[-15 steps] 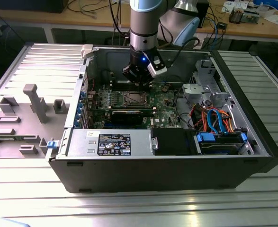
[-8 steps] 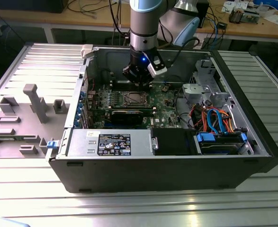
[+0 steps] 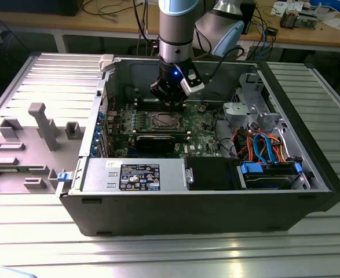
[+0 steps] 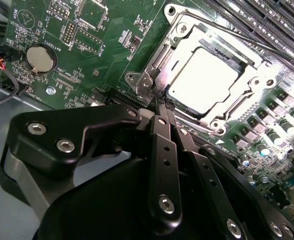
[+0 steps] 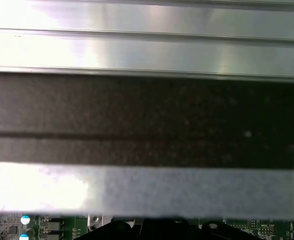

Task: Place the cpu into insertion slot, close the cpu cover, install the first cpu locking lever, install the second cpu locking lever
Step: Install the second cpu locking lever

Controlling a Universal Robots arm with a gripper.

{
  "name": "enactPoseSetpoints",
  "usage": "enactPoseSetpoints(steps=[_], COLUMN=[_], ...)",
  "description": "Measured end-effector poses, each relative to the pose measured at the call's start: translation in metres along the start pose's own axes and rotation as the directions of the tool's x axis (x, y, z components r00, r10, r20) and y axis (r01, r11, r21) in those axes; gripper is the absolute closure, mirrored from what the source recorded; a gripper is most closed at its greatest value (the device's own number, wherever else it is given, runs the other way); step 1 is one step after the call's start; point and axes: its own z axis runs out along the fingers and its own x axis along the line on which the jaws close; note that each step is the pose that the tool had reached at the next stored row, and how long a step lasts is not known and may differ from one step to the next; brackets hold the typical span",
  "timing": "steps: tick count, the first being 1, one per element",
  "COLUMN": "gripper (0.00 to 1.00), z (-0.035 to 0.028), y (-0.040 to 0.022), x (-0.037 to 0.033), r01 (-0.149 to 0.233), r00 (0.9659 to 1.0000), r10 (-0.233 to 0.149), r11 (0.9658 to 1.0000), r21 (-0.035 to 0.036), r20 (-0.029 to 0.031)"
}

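The cpu (image 4: 203, 80) shows its dull silver top inside the insertion slot (image 4: 136, 77) on the green board. The cpu cover (image 4: 186, 31) lies flat around it as a silver frame. A thin lever rod (image 4: 227, 32) runs along one edge of the frame. My gripper (image 4: 162, 102) is shut, its black fingers (image 4: 159, 140) pressed together, and their tips sit right at a corner of the socket by a bent metal tab (image 4: 147, 82). I cannot tell whether they pinch anything. In the exterior view my gripper (image 3: 168, 103) hangs just above the far edge of the insertion slot (image 3: 161, 120).
Memory slots (image 4: 267, 20) run beside the socket and a coin battery (image 4: 40, 59) lies on the board. A black graphics card (image 3: 158, 141), the power supply (image 3: 132, 176) and a drive cage with cables (image 3: 262, 145) crowd the case. The case wall (image 5: 147, 120) stands close.
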Motion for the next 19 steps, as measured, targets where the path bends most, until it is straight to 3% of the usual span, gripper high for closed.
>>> enactPoseSetpoints(steps=[13,19], gripper=[0.89,0.89], z=[-0.0001,-0.0081], y=[-0.0035,-0.0033], x=[0.0001,-0.0002], r01=[0.0,0.0], r00=[1.0,1.0], r10=[0.0,0.0], r11=[1.0,1.0], r21=[0.0,0.0001], r20=[0.0,-0.0001])
